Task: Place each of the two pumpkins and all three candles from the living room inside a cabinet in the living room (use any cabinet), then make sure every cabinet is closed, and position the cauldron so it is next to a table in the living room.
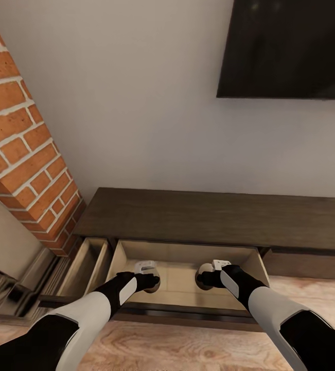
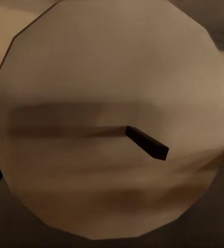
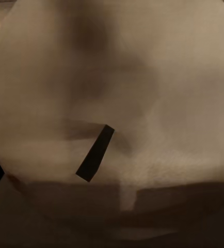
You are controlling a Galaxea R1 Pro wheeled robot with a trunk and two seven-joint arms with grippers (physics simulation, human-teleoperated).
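A long dark cabinet [image 1: 213, 216] is seen against the white wall, below a TV [image 1: 291, 49] and to the right of a brick fireplace [image 1: 18, 149]. Its middle drawer [image 1: 182, 265] is pulled out toward the robot, with a pale interior; a narrower drawer [image 1: 87, 265] to its left is also pulled out.

Both arms are reached down into the middle drawer. The left gripper [image 1: 149, 281] is held over the drawer's left part and the right gripper [image 1: 208, 275] over its right part, near each other but apart.

A candle [image 2: 107, 119] is seen end-on in the left wrist view, a round tan face with a short dark wick [image 2: 147, 142], very close to the camera. A second candle [image 3: 117, 103] is seen likewise in the right wrist view, with its own wick [image 3: 95, 153]. In the head view a rounded grey-tan shape is visible at each gripper, partly hidden by the wrist.

Whether the fingers are clenched on the candles or released cannot be told: no fingers are distinguishable.

A light wood floor [image 1: 188, 350] lies before the cabinet.
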